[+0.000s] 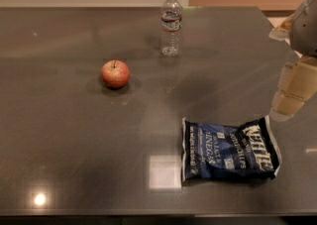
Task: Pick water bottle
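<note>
The water bottle (171,24) stands upright near the far edge of the dark table, in the middle. It is clear and ribbed, with a white cap and a dark label band with red. My gripper (289,101) hangs at the right edge of the view, above the table's right side. It is well to the right of the bottle and nearer to me. It holds nothing that I can see.
A red apple (115,74) sits left of and nearer than the bottle. A dark blue chips bag (229,150) lies flat at the front right, just below my gripper. The dark grey table (69,135) ends at a pale wall behind.
</note>
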Robot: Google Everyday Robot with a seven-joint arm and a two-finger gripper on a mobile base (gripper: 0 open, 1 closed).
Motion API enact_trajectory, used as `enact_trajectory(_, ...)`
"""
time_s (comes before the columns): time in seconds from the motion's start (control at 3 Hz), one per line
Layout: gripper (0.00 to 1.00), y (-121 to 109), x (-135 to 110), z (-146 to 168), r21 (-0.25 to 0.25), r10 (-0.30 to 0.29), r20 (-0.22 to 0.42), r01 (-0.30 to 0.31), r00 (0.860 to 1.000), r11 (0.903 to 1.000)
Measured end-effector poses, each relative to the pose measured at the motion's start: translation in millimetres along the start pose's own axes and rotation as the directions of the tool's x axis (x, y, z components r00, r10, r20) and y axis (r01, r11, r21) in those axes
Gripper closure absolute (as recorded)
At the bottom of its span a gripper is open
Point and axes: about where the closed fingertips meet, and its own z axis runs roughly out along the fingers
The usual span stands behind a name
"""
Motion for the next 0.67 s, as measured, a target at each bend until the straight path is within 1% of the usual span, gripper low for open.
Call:
enact_trajectory(0.33, 0.00, -4.1, -2.8, -1.5, 0.003, 0.003, 0.001, -0.003, 1.000, 1.0000)
enact_trajectory(0.67, 0.00, -19.1, -15.0, 7.5, 0.001, 0.014, 0.045, -0.014, 0.999, 0.9999)
